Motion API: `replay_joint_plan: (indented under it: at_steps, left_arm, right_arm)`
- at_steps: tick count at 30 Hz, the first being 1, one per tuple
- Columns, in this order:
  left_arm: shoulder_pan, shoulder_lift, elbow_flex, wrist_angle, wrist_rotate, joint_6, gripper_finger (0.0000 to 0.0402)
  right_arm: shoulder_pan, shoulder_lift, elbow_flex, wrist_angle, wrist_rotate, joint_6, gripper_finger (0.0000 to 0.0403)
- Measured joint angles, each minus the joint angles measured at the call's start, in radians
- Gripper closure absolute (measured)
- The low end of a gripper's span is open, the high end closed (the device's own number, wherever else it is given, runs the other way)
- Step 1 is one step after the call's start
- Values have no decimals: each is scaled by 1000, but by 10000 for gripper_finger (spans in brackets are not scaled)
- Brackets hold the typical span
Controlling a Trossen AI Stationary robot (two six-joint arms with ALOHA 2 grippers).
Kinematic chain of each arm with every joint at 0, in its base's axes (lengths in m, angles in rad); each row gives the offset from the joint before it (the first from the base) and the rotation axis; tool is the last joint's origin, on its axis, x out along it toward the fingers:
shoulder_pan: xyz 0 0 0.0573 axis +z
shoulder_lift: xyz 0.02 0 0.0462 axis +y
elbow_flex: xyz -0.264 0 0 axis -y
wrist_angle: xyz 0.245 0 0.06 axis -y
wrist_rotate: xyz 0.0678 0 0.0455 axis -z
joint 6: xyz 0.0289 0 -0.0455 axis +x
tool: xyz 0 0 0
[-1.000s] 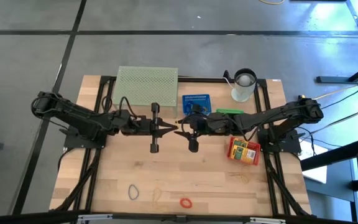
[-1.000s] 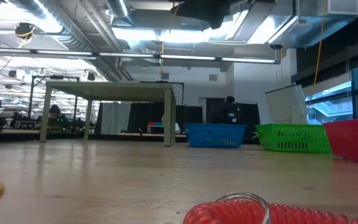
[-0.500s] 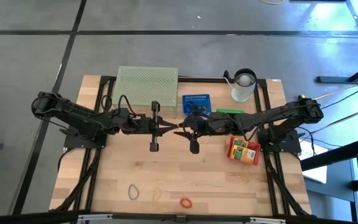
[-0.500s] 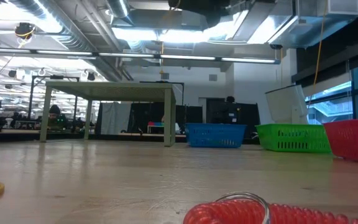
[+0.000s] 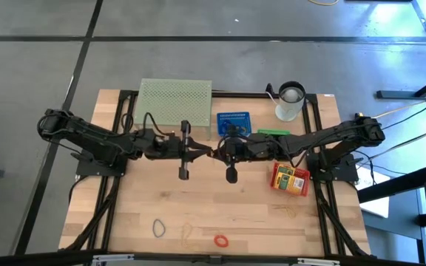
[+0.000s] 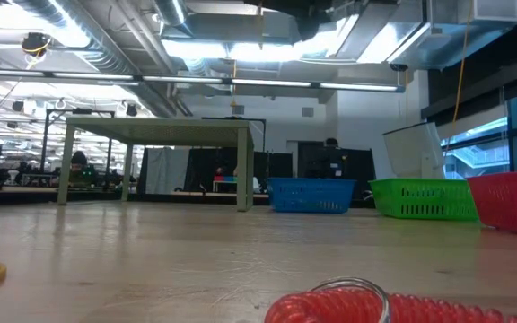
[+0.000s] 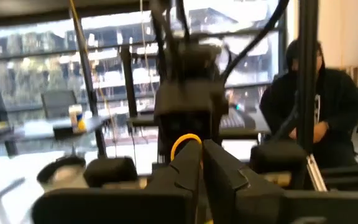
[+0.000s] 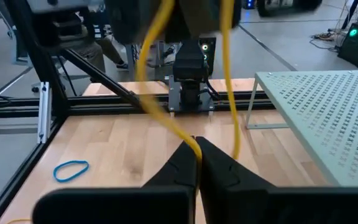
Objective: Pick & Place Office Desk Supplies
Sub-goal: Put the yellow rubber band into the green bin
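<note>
- Left gripper (image 5: pixel 207 151) above mid-surface (image 5: pixel 235 214), jaws closed on a yellow rubber band (image 8: pixel 166 118).
- Right gripper (image 5: pixel 214 152) meets it tip to tip, jaws clamped on the same band.
- Blue loop (image 5: pixel 159 228) and red loop (image 5: pixel 220 240) lie near the front edge.

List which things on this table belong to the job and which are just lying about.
Job: yellow rubber band, pinched between left gripper and right gripper, jaws shut; blue rubber-band loop; red spiral-coil loop with a key ring.
Lying about: white cup; large pale green mesh stand.
</note>
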Motion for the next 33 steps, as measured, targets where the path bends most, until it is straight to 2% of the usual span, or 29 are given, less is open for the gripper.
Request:
replay_joint_plan:
  at_steps: [5,12,15,20,25,33]
  left_arm:
    - [0,0,0,-151,-23,-35,339]
    - [0,0,0,-410,-189,-180,267]
    - [0,0,0,-479,-224,-236,248]
    - [-11,0,0,-522,-214,-302,237]
    - [-32,0,0,-522,-214,-304,241]
    - [-61,0,0,-526,-212,-296,246]
  right_arm:
    - [0,-16,0,-49,0,31,401]
    - [-1,-118,0,-318,1,160,401]
    - [-1,-165,0,-457,25,229,402]
    - [-1,-215,0,-716,162,354,402]
    - [-2,-220,0,-953,283,496,402]
    - [-10,-227,0,-1218,435,705,401]
